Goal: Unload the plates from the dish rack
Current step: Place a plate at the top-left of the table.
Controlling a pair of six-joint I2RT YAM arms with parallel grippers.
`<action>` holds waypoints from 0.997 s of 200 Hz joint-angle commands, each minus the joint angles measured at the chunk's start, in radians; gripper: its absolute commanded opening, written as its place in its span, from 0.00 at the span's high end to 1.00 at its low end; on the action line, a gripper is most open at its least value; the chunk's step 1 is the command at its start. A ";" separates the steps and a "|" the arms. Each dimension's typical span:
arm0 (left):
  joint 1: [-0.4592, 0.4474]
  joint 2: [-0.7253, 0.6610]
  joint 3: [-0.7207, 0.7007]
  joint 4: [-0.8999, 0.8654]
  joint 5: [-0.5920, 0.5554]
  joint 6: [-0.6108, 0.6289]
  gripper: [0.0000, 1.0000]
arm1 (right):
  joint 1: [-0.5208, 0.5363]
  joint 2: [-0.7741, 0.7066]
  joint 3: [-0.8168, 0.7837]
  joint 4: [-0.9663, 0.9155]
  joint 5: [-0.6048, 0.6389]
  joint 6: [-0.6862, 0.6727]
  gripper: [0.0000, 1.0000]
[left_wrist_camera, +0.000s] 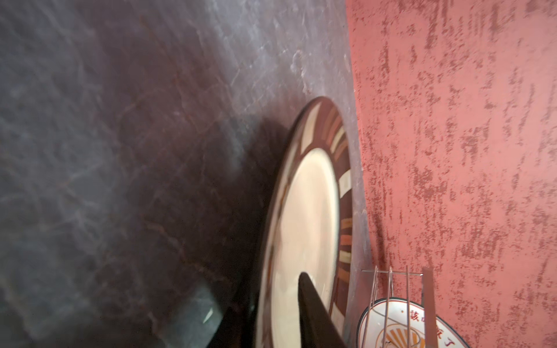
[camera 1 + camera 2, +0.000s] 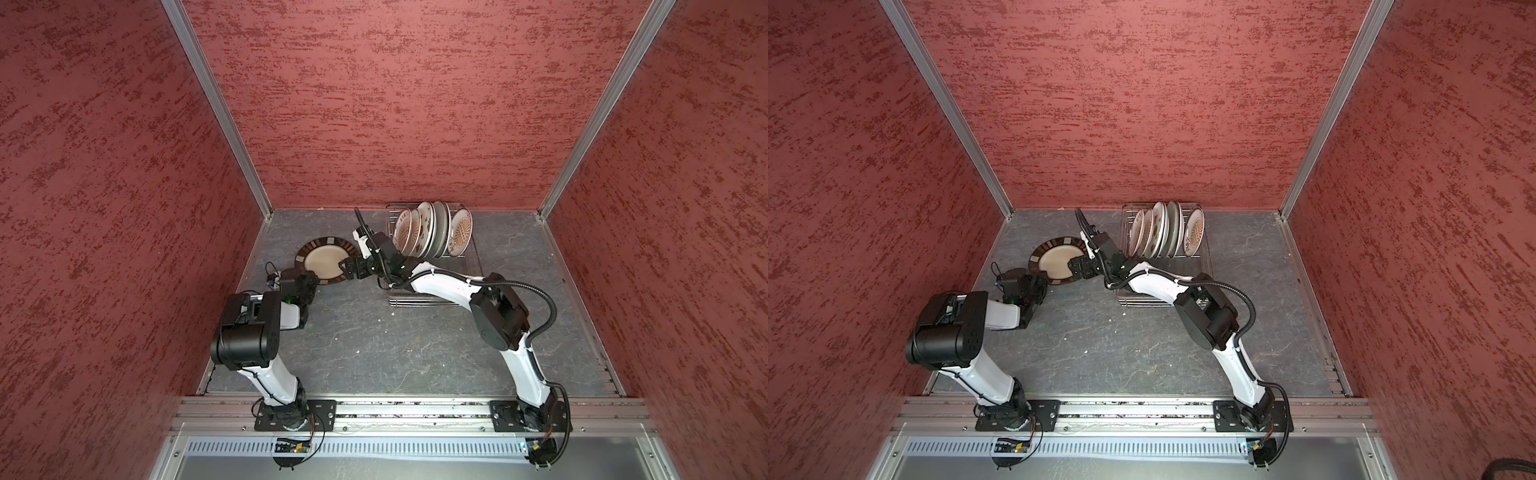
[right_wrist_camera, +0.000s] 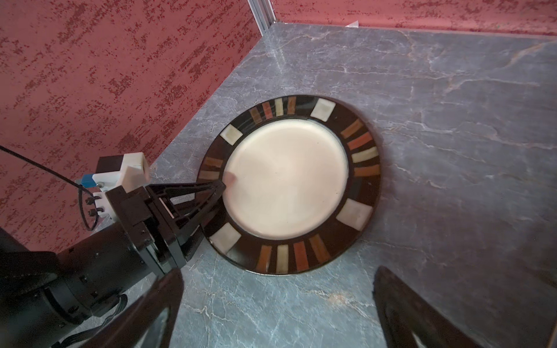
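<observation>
- Starting at your left end effector [image 3: 220,189]: it straddles the near-left rim of the brown-rimmed plate [image 3: 286,177], one jaw above and one beneath. Whether it is pinching the rim or sitting slack, I cannot tell.
- Your right end effector [image 3: 278,269] hangs spread wide just above the plate's right edge, with nothing between its jaws.
- That plate looks to lie flat, face up, on the counter [image 2: 374,353]. It is at the far left, just beside the dish rack [image 2: 409,302] and outside it.
- Count that as one plate unloaded, or very nearly so, pending a clean release.
- A row of plates [image 2: 432,228] stands upright in the far half of the rack. I make it about six, though they overlap too much for a sure count.
- The near half of the rack carries no plates; your right arm [image 2: 440,282] reaches across it.
- My judgement: you are early in the job, with most of the unloading left.
</observation>
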 commanded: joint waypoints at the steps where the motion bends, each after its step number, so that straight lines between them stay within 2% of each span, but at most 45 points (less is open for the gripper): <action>1: -0.004 0.018 0.029 0.055 -0.008 0.018 0.67 | 0.002 0.011 0.032 -0.016 0.039 -0.005 0.01; 35: 0.006 0.026 0.015 0.083 -0.004 0.018 0.61 | 0.002 0.003 0.030 -0.025 0.032 0.001 0.01; 52: 0.007 0.006 0.025 0.038 -0.018 0.033 0.50 | 0.002 -0.001 0.032 -0.033 0.041 -0.002 0.01; 67: 0.008 0.002 0.022 0.026 -0.032 0.038 0.47 | 0.002 -0.011 0.032 -0.035 0.045 -0.003 0.01; 77: 0.014 0.006 0.016 0.031 -0.030 0.035 0.38 | 0.003 -0.018 0.029 -0.035 0.045 -0.004 0.01; 114: 0.042 -0.005 0.010 0.013 -0.023 0.041 0.35 | 0.003 -0.040 0.024 -0.039 0.050 -0.012 0.01; 137: 0.053 -0.055 -0.040 0.039 -0.022 0.029 0.00 | 0.008 -0.062 0.018 -0.054 0.075 -0.017 0.01; 152: 0.056 -0.099 -0.076 0.068 -0.018 0.021 0.00 | 0.023 -0.074 0.026 -0.092 0.104 -0.025 0.01; 175: 0.056 -0.178 -0.069 -0.060 -0.061 0.024 0.01 | 0.044 -0.116 -0.010 -0.075 0.139 -0.022 0.01; 199: 0.055 -0.257 -0.094 -0.105 -0.078 0.033 0.01 | 0.052 -0.192 -0.082 -0.030 0.149 -0.012 0.01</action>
